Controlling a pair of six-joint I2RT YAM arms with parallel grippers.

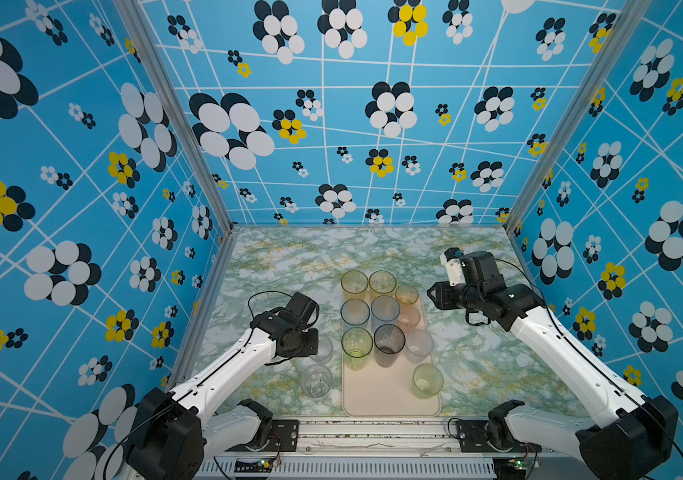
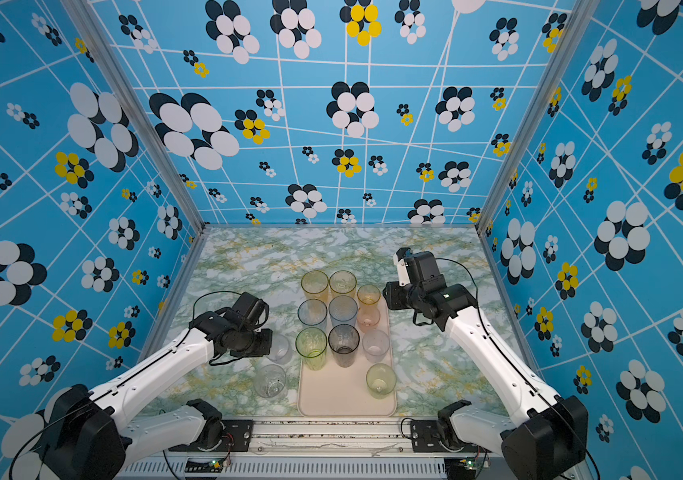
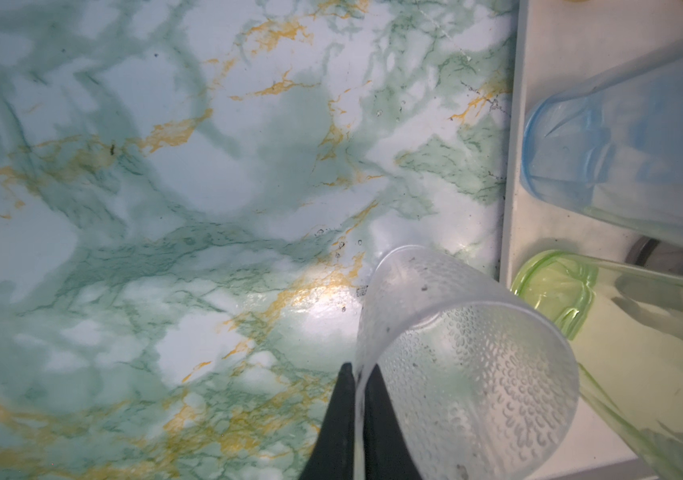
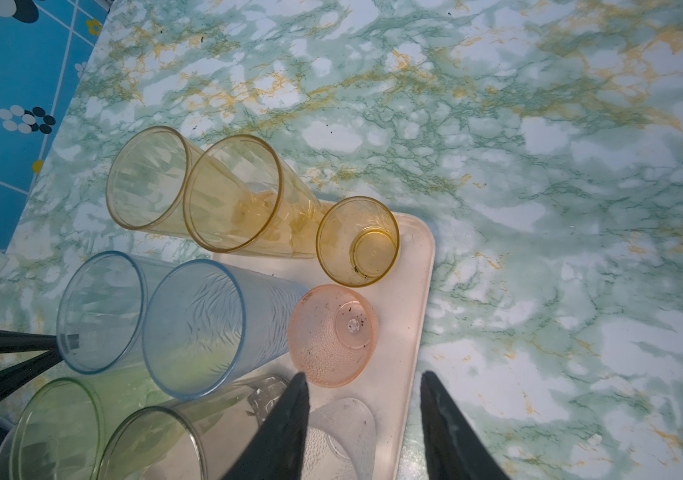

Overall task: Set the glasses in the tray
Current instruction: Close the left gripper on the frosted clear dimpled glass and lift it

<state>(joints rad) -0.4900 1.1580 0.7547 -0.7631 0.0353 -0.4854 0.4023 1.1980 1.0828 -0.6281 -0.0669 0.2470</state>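
A short frosted dimpled glass (image 3: pixel 468 365) stands on the marble table just left of the tray (image 1: pixel 381 395). My left gripper (image 3: pixel 359 368) is shut on its rim, one finger inside and one outside. In both top views the wrist covers part of this glass (image 1: pixel 325 348) (image 2: pixel 281 348). A clear short glass (image 1: pixel 316 380) stands nearer the front, off the tray. Several glasses fill the tray: amber (image 1: pixel 382 283), blue (image 1: pixel 385 309), green (image 1: pixel 357 343), smoky grey (image 1: pixel 389 340), pink (image 4: pixel 331 332) and a short green one (image 1: pixel 427 380). My right gripper (image 4: pixel 364 374) hangs open above the tray's right rim, holding nothing.
The right arm (image 1: pixel 489 291) reaches in from the right at the tray's far end. Blue flowered walls (image 1: pixel 165 249) close in the table on three sides. A metal rail (image 1: pixel 373 434) runs along the front edge. Bare marble table (image 1: pixel 290 257) lies behind the tray.
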